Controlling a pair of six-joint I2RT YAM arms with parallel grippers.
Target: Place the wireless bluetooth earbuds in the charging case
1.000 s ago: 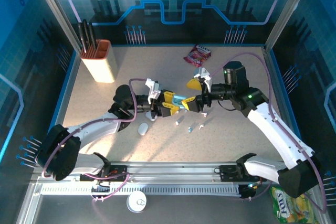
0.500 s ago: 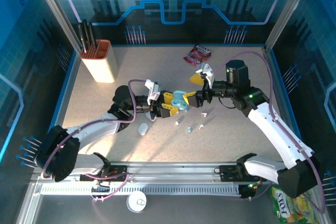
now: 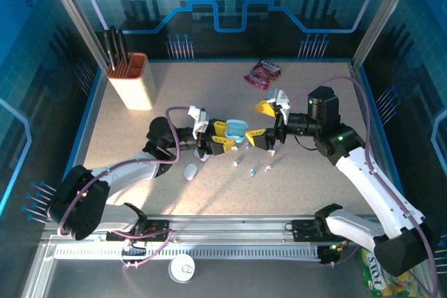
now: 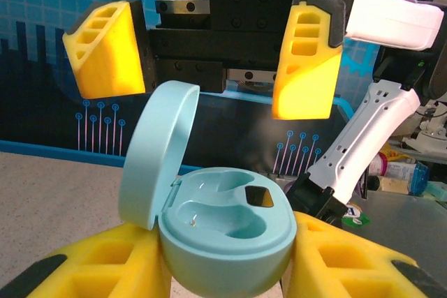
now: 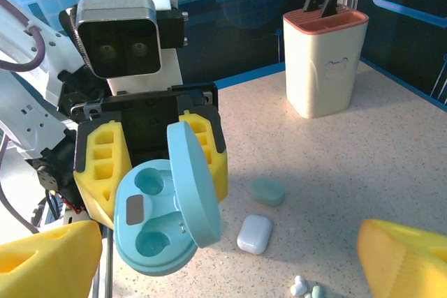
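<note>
A light-blue charging case (image 3: 237, 131) hangs above the table with its lid up and both wells bare, and my left gripper (image 3: 225, 135) is shut on its base. In the left wrist view the case (image 4: 223, 232) sits between the yellow fingers (image 4: 342, 263), lid (image 4: 155, 153) tipped left. My right gripper (image 3: 260, 122) is open just right of the case, apart from it. Its own pads (image 5: 49, 259) frame the case (image 5: 148, 225) in the right wrist view. Several tiny earbuds (image 3: 238, 162) lie on the table below the grippers, two of them (image 5: 302, 287) visible at the right wrist view's bottom edge.
A closed white case (image 3: 190, 171) lies near the left arm; beside it (image 5: 254, 234) in the right wrist view lies a closed light-blue case (image 5: 268, 191). A knife block (image 3: 133, 80) stands back left. A red snack packet (image 3: 263, 73) lies at the back.
My right gripper has drawn back to the right from the case and spread wider. The case's lid now stands open. The left gripper has kept its hold.
</note>
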